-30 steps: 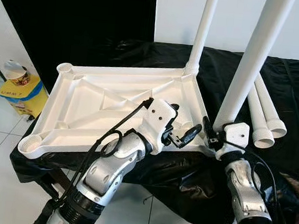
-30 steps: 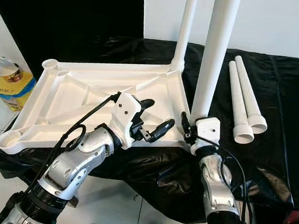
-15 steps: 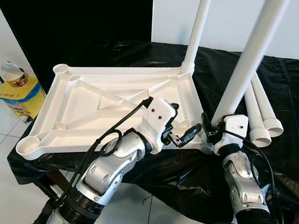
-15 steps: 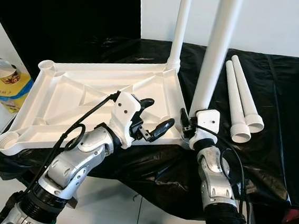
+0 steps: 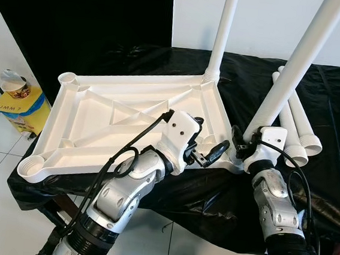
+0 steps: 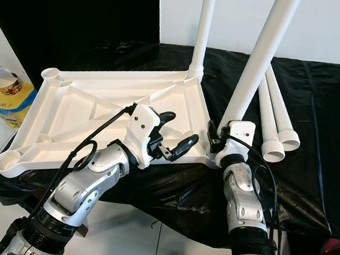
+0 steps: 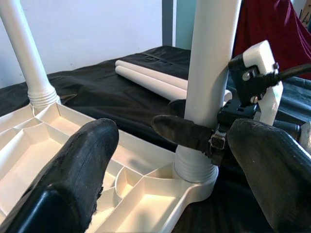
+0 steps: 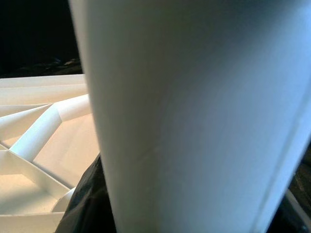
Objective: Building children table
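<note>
Your right tool (image 6: pixel 217 139) clamps the tilted white plastic leg tube (image 6: pixel 257 69) in the white upturned tabletop's (image 6: pixel 93 114) near corner socket; left tool (image 6: pixel 172 137) gapes wide beside it

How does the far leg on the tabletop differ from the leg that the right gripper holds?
The far leg stands upright in its corner socket; the held leg tilts to the right. The far leg stands free of any gripper; the held leg has the right gripper shut on its base, at the near corner of the tabletop. The far leg looks thinner, being farther from the camera. Both are white round tubes.
</note>
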{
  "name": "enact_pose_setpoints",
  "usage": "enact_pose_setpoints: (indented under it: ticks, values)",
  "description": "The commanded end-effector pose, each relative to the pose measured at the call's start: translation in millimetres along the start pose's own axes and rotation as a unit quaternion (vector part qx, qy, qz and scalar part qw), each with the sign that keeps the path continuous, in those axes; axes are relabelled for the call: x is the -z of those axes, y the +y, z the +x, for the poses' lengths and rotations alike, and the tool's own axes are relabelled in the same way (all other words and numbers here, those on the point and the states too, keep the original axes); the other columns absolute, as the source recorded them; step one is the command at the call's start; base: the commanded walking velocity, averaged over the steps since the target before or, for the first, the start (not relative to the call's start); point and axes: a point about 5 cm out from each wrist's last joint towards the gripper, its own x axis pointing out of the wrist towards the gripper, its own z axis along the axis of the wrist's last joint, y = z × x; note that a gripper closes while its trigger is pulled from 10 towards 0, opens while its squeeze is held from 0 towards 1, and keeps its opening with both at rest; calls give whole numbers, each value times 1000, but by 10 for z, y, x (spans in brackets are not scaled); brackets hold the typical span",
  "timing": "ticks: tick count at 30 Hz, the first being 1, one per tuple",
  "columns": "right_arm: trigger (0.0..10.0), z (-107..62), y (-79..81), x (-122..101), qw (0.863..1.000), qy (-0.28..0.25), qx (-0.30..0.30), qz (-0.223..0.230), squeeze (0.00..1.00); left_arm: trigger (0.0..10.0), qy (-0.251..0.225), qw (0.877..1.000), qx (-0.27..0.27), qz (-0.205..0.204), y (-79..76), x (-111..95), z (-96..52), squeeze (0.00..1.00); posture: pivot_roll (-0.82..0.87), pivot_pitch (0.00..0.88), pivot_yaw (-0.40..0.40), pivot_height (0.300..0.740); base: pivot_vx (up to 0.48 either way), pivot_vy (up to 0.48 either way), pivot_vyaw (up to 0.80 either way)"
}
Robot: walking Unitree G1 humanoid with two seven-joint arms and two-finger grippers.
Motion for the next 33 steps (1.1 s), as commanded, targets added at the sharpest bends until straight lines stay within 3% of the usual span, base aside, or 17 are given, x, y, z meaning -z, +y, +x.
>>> enact_pose_setpoints:
  ticks: [1, 6, 9, 12, 13, 29, 30, 33]
  values:
    - [10000, -135, 27, 342, 997, 77, 9, 12, 0, 10000, -2, 1000, 22, 2, -15, -41, 1, 0, -1, 58, 44, 740, 0, 0, 0]
    - [10000, -192, 81, 337, 998, 60, 31, 20, 0, 10000, -2, 1000, 21, 2, -16, -38, -3, 0, -2, 57, 44, 740, 0, 0, 0]
    - [10000, -249, 80, 345, 991, 54, 117, 24, 0, 10000, -3, 1000, 22, 1, -21, -40, -2, 0, -3, 56, 41, 740, 0, 0, 0]
    - [10000, -268, 62, 346, 986, 54, 154, 16, 0, 10000, -3, 1000, 22, 1, -23, -40, -1, 0, -3, 56, 41, 740, 0, 0, 0]
    - [10000, -291, 53, 350, 977, 57, 205, 10, 0, 10000, -3, 1000, 23, 1, -26, -40, 0, 0, -2, 54, 39, 740, 0, 0, 0]
    - [10000, -272, 160, 284, 980, 32, 196, 13, 0, 10000, -4, 1000, 27, 1, -38, -41, 11, 0, 1, 40, 35, 740, 0, 0, 0]
    - [10000, -272, 172, 267, 982, 25, 189, 14, 957, 10000, -3, 1000, 28, 1, -39, -40, 11, 0, 1, 39, 35, 740, 0, 0, 0]
    - [10000, -271, 215, 225, 987, 8, 159, 22, 1000, 10000, -3, 1000, 29, 1, -39, -40, 12, 0, 1, 37, 35, 740, 0, 0, 0]
